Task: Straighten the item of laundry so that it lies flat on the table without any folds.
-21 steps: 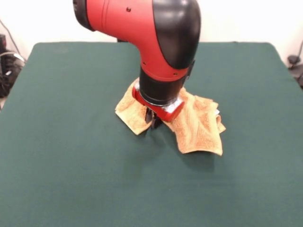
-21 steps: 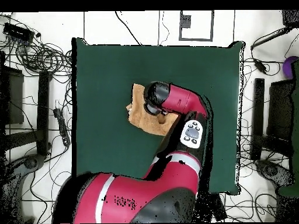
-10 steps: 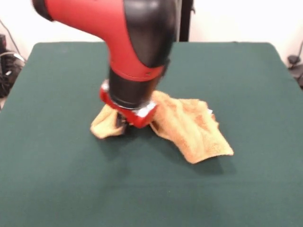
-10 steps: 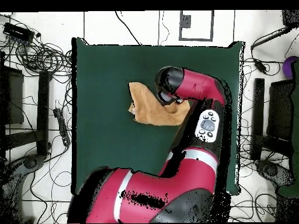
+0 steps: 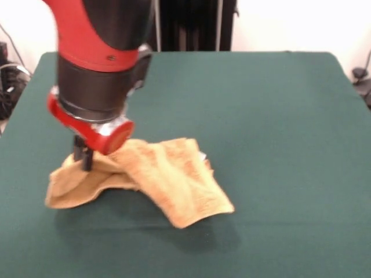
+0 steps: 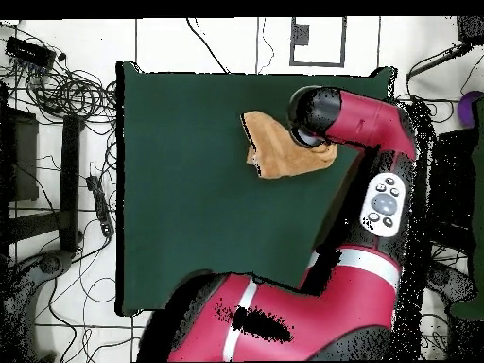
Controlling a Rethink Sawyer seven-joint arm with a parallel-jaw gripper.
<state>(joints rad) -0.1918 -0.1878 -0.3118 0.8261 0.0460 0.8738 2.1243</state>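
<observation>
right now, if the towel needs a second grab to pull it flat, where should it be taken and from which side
Probably the loose corner of the towel nearest the front camera, opposite the end under the gripper. It hangs clear of the table, pointing outward with bare felt around it, so come straight down from above and pull away from the bunched middle.

gripper clamped on towel | towel crumpled | table

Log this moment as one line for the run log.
tool: shut on towel | towel: bunched, folded, one edge lifted | table: towel near its edge | task: not flat yet
</observation>
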